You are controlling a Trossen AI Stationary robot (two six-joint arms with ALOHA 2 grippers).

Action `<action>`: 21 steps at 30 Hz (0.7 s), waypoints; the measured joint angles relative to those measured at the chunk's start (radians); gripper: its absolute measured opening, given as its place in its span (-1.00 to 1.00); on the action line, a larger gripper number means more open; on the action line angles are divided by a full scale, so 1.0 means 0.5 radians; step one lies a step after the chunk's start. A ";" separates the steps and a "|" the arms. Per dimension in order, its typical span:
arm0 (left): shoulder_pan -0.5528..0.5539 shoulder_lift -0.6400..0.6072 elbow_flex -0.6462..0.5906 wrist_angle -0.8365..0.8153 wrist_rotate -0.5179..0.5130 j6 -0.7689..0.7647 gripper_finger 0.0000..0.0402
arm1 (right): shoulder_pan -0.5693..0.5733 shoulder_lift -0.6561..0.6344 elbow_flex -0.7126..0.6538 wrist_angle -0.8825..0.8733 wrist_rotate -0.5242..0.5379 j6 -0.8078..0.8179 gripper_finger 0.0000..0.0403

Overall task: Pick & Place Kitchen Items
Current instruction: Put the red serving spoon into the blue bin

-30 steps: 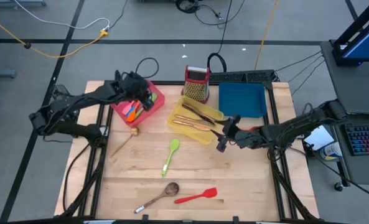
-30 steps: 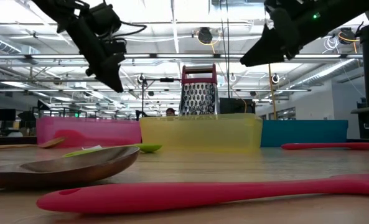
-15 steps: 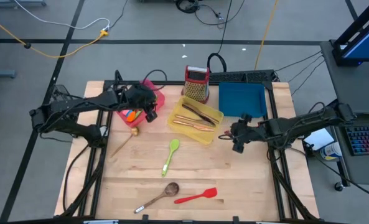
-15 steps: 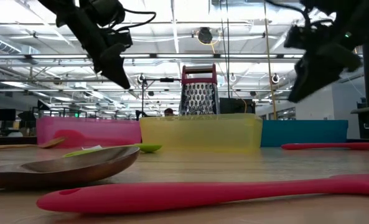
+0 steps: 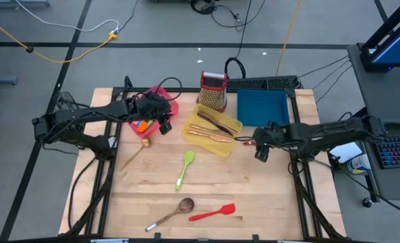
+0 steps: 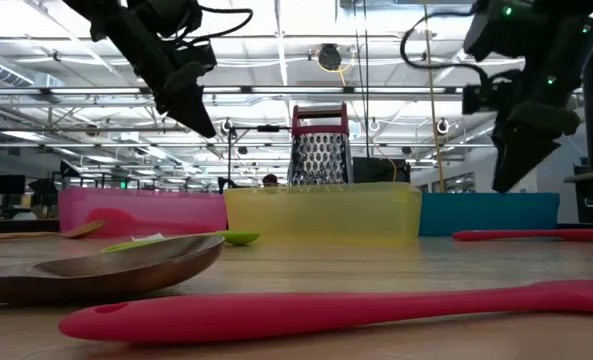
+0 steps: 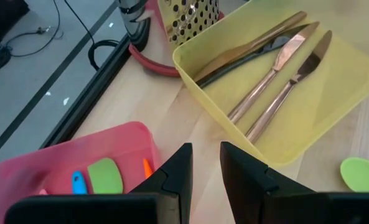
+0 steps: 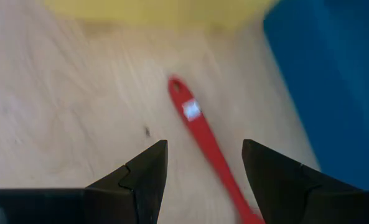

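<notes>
- Right gripper (image 8: pixel 203 163) hangs half open and empty above the red spatula handle (image 8: pixel 200 134), which lies on the table (image 5: pixel 267 196) between yellow tray (image 5: pixel 212 129) and blue tray (image 5: pixel 262 108).
- Left gripper (image 7: pixel 204 169), narrowly parted and empty, hovers by the pink tray (image 7: pixel 119 146).

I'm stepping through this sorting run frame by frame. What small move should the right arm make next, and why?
Probably lower the right gripper onto the red utensil handle. Its fingers stand open, empty, hovering over that handle, which lies on bare wood between the yellow tray and the blue tray.
</notes>
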 joint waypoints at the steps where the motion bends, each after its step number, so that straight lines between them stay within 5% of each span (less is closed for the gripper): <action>1: 0.001 0.000 0.000 0.001 0.000 0.000 -0.56 | -0.020 0.019 0.000 -0.030 -0.037 0.019 0.00; 21: -0.008 0.000 0.000 0.006 0.000 0.005 -0.56 | -0.305 0.556 0.000 0.012 -0.089 0.008 0.00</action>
